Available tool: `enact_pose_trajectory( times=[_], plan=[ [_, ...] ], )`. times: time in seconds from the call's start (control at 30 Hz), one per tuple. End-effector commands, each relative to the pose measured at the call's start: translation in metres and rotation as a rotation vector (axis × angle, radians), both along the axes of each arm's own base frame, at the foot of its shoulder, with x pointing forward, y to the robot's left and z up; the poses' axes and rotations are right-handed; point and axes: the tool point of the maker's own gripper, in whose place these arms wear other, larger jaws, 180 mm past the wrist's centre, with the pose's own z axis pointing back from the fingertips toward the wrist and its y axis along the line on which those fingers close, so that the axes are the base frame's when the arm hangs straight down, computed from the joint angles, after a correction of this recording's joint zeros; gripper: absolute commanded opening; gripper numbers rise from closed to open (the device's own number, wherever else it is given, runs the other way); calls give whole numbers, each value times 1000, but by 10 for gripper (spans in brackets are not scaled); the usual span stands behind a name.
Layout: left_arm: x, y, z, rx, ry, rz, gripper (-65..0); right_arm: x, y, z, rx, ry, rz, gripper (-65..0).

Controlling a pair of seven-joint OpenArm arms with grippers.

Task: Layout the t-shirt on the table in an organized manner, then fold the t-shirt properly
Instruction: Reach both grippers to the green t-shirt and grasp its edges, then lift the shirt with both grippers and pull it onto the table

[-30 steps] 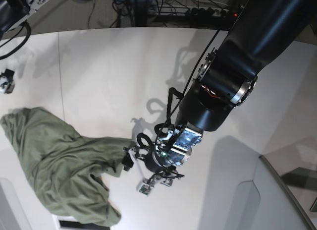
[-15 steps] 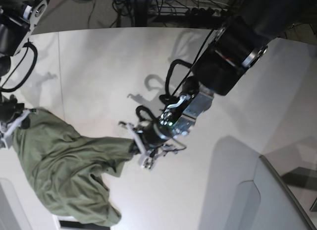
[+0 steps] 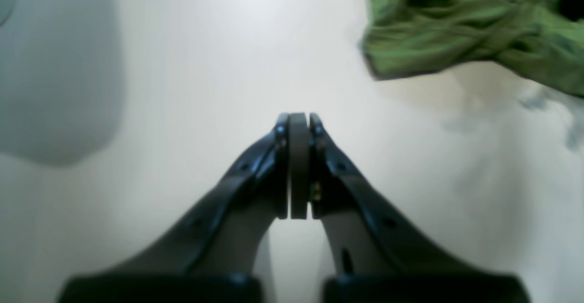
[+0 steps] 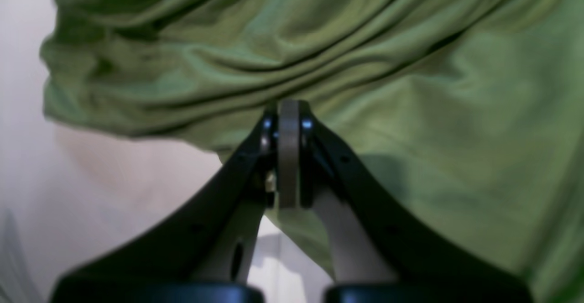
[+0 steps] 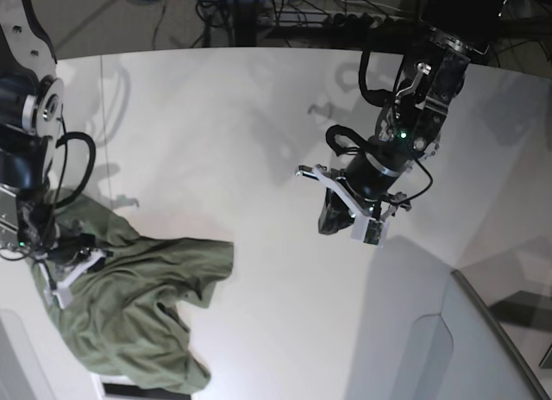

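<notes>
The t-shirt (image 5: 129,309) lies crumpled in a loose olive-green heap on the near left part of the white table (image 5: 216,133), its cloth bunched in deep folds and one edge reaching out to the right toward the middle of the tabletop; the right gripper (image 4: 288,111) has its jaws pressed together with no gap between the pads, and in its wrist view the tips sit over the rumpled green cloth, though whether any fabric is caught between them cannot be told; in the base view that arm stands at the left edge with its gripper down at the far left part of the heap (image 5: 60,262); the left gripper (image 3: 299,120) is likewise closed, pads meeting flat with nothing between them, held above bare table well to the right of the shirt; in its wrist view a corner of the shirt (image 3: 456,24) shows at the upper right, apart from the fingertips; a grey angled panel (image 5: 483,348) sits at the near right.
</notes>
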Motion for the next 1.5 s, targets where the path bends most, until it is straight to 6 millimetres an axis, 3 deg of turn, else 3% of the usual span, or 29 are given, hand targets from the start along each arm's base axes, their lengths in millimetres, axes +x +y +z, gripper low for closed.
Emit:
enact_pose_trajectory(
  times=[0.0, 0.17, 0.33, 0.47, 0.6, 0.7, 0.77, 0.83, 0.93, 1.03, 1.13, 1.37, 1.47],
  plan=[
    [8, -1, 24, -28, -78, 4, -650, 13, -7, 11, 8, -42, -31, -650],
    [0, 1, 29, -38, -85, 12, -650, -13, -1, -23, 32, 37, -69, -650],
    [0, -1, 27, -36, -78, 5, -650, -62, 3, -61, 31, 195, -39, -650],
    [6, 1, 19, -3, -21, 0, -650, -99, 8, -80, 15, 276, -7, -650],
    [16, -2, 21, 1, -2, 0, -650, -133, 22, -84, -25, 299, 89, -650],
    [22, -13, 29, -23, -17, -5, -650, -148, 31, -73, -66, 290, 164, -650],
    [27, -30, 34, -35, -31, -39, -650, -163, 36, -68, -95, 304, 192, -650],
    [29, -49, 26, 21, -28, -104, -650, -169, 34, -57, -135, 290, 210, -650],
    [29, -94, 8, 152, -43, -239, -650, -178, 32, -43, -181, 277, 228, -650],
    [33, -119, -7, 192, -27, -265, -650, -174, 28, -24, -221, 224, 229, -650],
    [42, -134, -8, 203, -31, -271, -650, -164, 26, -2, -258, 153, 229, -650],
    [44, -150, -1, 201, -51, -289, -326, -146, 32, 33, -292, 38, 230, -644],
    [48, -150, -10, 214, -27, -287, -221, -141, 32, 39, -297, 20, 228, -641]
  ],
)
